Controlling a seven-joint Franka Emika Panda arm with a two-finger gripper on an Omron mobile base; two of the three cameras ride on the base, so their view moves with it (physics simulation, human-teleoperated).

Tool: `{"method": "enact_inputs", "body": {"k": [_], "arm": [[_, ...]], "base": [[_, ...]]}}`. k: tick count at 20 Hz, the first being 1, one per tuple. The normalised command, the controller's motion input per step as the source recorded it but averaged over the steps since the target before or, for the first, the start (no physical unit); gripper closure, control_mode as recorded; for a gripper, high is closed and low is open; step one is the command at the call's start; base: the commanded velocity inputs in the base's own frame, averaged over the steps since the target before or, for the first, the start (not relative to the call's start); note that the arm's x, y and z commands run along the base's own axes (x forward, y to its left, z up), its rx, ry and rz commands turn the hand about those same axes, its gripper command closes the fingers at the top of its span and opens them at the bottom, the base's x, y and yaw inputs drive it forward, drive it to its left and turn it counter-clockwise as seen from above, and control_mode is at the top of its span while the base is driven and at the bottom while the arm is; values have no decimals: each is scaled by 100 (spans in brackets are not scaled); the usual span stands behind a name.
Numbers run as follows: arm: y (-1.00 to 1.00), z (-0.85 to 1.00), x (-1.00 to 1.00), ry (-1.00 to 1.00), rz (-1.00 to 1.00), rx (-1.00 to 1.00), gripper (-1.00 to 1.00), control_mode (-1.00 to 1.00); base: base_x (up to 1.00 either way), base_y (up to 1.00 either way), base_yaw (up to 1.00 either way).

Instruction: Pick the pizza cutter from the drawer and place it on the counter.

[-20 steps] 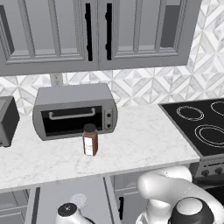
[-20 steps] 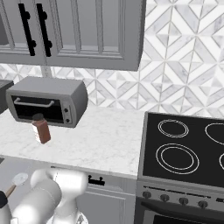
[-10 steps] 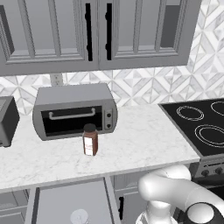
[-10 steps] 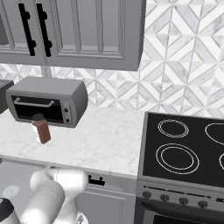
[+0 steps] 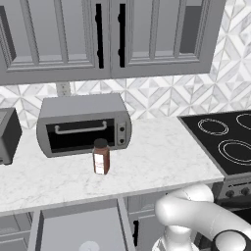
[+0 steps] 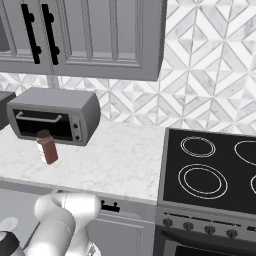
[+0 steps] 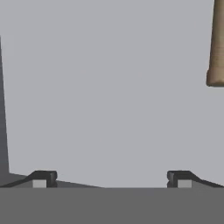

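Observation:
The drawer [image 5: 68, 228] stands pulled out under the counter [image 5: 162, 157], its flat grey floor [image 7: 109, 87] spread below the hand. The pizza cutter's round white wheel [image 5: 89, 246] peeks up at the bottom edge of the left base view and shows again as a pale disc [image 6: 8, 224] beside my arm. Its tan wooden handle [image 7: 216, 43] hangs in from the top right of the hand view. My gripper [image 7: 111, 179] is open over the bare drawer floor, to the left of the handle and apart from it, with nothing between its fingertips [image 7: 41, 179].
A brown bottle with a dark cap [image 5: 101, 157] stands on the counter in front of a grey toaster oven [image 5: 83, 128]. The black stovetop [image 5: 225, 142] lies to the right. Grey cabinet doors with black handles [image 5: 110, 34] hang above. The drawer's left wall [image 7: 3, 109] is near.
My arm has drawn back from the counter, its dark wrist joint dropping to the bottom edge of both base views. Bottle and oven have not moved, but the drawer has come further out.

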Motion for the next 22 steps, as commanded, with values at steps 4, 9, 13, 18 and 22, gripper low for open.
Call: {"method": "enact_inputs", "body": {"k": [4,9,13,18,22], "arm": [[-9,15,98,0,0,3,-100,-100],[-19,8,100,0,0,3,-100,-100],[-4,-1,89,0,0,0,-100,-100],[-10,-22,29,0,0,-1,-100,-100],[0,-23,-38,-3,0,-6,-100,-100]], "base": [[0,0,0],[0,0,0],[0,0,0],[0,0,0],[0,0,0]]}}
